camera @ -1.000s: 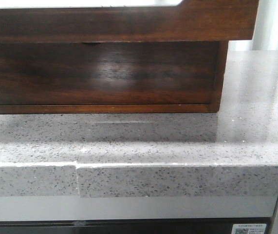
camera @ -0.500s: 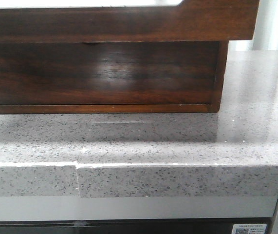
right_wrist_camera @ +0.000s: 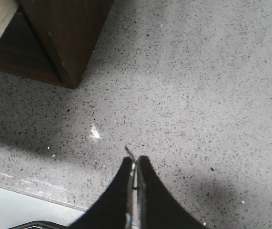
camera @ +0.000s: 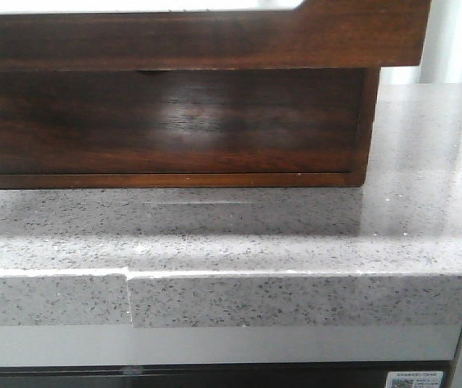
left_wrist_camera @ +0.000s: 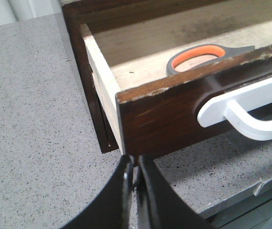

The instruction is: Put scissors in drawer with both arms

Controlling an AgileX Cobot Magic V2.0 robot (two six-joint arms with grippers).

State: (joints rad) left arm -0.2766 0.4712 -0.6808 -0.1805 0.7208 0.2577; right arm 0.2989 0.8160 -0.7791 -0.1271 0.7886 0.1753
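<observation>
Scissors (left_wrist_camera: 200, 56) lie inside open drawer (left_wrist_camera: 164, 112). We judge drawer stiff, heavy; push front. Left claw (left_wrist_camera: 136, 164), right claw (right_wrist_camera: 135, 164) closed, empty.

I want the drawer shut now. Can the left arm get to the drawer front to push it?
Probably yes. The left gripper, fingers closed and empty, sits just in front of the drawer front, with nothing between them. The scissors lie inside, below the rim.

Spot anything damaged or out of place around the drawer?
The drawer front's top edge is chipped, pale wood showing through the dark finish. The scissors lie inside the open drawer. The countertop front edge has a seam with a slight offset. Nothing spilled.
</observation>
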